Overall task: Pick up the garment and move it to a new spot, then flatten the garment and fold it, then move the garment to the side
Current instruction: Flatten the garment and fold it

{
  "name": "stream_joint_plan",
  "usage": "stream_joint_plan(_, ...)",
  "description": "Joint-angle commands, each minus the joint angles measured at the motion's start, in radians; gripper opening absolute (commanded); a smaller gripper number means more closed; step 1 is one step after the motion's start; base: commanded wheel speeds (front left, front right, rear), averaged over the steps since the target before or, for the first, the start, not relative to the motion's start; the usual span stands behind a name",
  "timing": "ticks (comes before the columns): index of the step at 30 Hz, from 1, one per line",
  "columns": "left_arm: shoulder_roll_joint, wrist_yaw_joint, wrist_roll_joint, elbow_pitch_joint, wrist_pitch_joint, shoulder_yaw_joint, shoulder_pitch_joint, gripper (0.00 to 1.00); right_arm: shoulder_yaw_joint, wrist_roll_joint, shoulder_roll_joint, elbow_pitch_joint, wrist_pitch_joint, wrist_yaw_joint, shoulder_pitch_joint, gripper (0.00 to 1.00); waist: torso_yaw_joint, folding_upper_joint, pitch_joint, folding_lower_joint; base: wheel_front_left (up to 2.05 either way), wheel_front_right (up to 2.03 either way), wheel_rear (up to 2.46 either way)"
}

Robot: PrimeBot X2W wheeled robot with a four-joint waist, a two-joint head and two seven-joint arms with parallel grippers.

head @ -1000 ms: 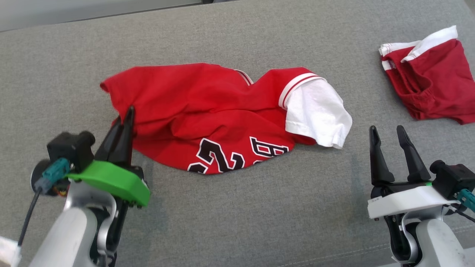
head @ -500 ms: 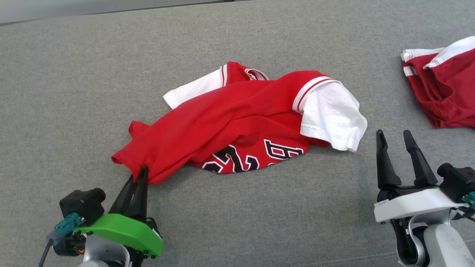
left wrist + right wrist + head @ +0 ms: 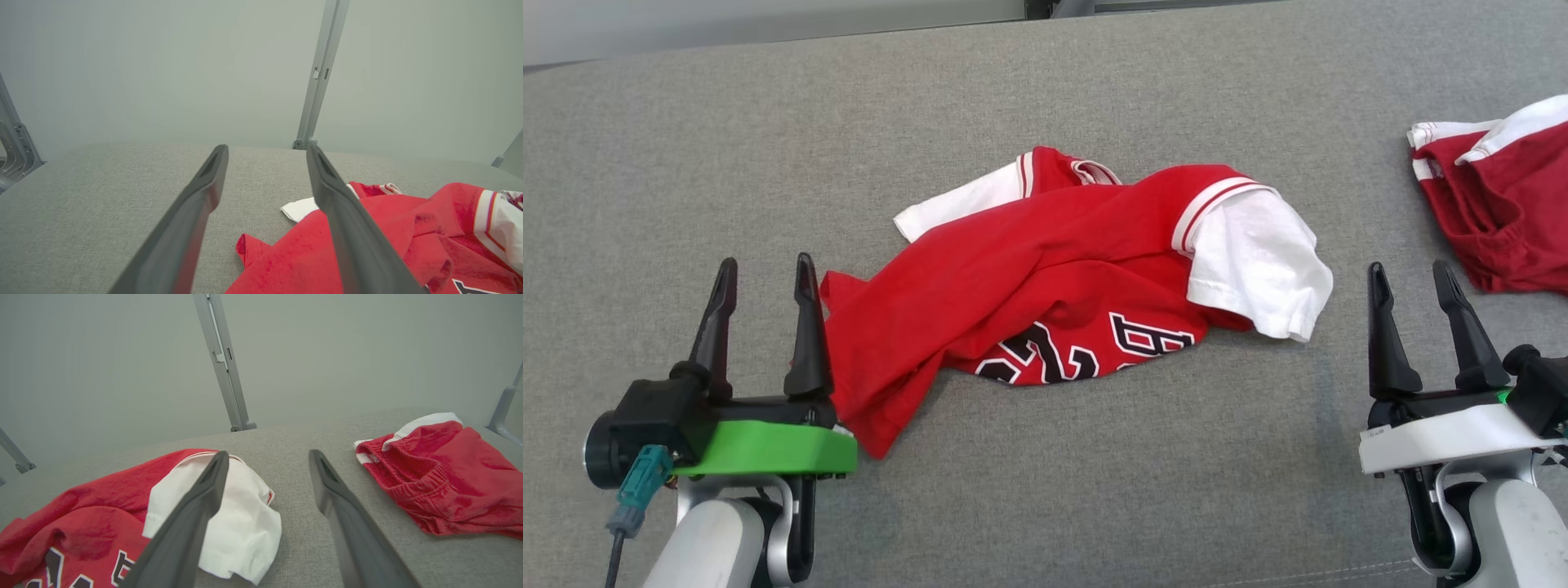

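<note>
Red jersey (image 3: 1029,278): it lies crumpled on the grey woven surface (image 3: 727,122), roughly midway between your two grippers, and nothing holds it.
Long axis: it slants in your head view, from a narrow red tail at the near left up to the right sleeve (image 3: 1258,269), which is white, at the far right.
Pointing: the striped collar (image 3: 1094,171) faces the far edge. The black-and-white print (image 3: 1086,351) sits along the near edge, partly tucked under a fold.
Second sleeve (image 3: 956,208): also white, it pokes out from under the red cloth on the far-left side.
Left gripper (image 3: 765,261): your jaws stand wide apart with only bare grey surface between them. The inner finger is right at the jersey's tail, and you cannot tell whether it touches the cloth.
Right gripper (image 3: 1409,267): the jaws are spread wide and empty. It stands just clear of the right sleeve, on the side away from the jersey's body.
Shorts (image 3: 1503,212): red with white trim, bunched at the far right, well apart from the jersey.
</note>
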Motion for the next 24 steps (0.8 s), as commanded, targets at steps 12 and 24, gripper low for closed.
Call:
stream_joint_plan(12, 0.041, 0.066, 0.172, -0.008, -0.047, 0.018, 0.109, 1.0, 0.019, -0.075, -0.006, -0.027, 0.004, -0.001, 0.046, 1.0, 0.019, 0.0, -0.082, 0.0, 0.0, 0.0, 0.0)
stream_joint_plan(24, 0.035, 0.024, 0.153, 0.039, -0.049, 0.01, 0.109, 1.0, 0.015, -0.067, -0.003, -0.053, 0.023, -0.001, 0.061, 1.0, 0.045, 0.0, -0.085, 0.0, 0.0, 0.0, 0.0)
